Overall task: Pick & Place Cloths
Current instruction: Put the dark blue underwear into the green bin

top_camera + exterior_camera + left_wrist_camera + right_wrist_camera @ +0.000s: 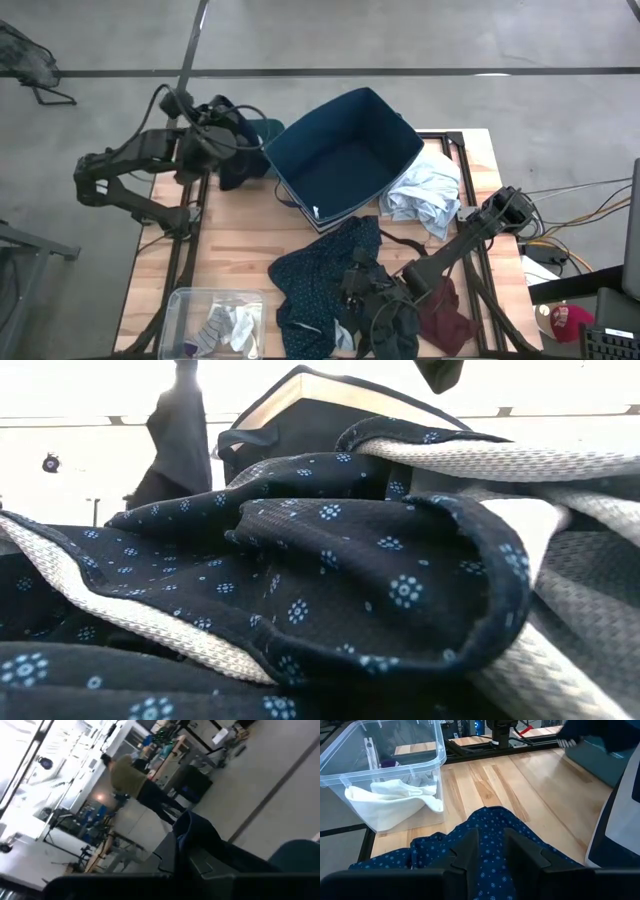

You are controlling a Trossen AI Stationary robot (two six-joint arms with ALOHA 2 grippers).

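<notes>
Right tool (pixel 490 851) sits low over the navy dotted shirt (pixel 315 275) at the table's (pixel 240 235) near middle, fingers slightly parted, nothing pinched; left tool (pixel 215 140), pressed together, holds a black piece (pixel 235 160) at the far left, beside the navy fabric box (pixel 345 155).

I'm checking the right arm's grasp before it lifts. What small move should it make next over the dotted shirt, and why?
Probably lower a little and close. The right pincer sits over the navy dotted shirt with its fingers slightly apart, a ridge of cloth between them, nothing gripped yet. The left pincer holds a dark garment beside the navy box, so this shirt is the right arm's.
</notes>
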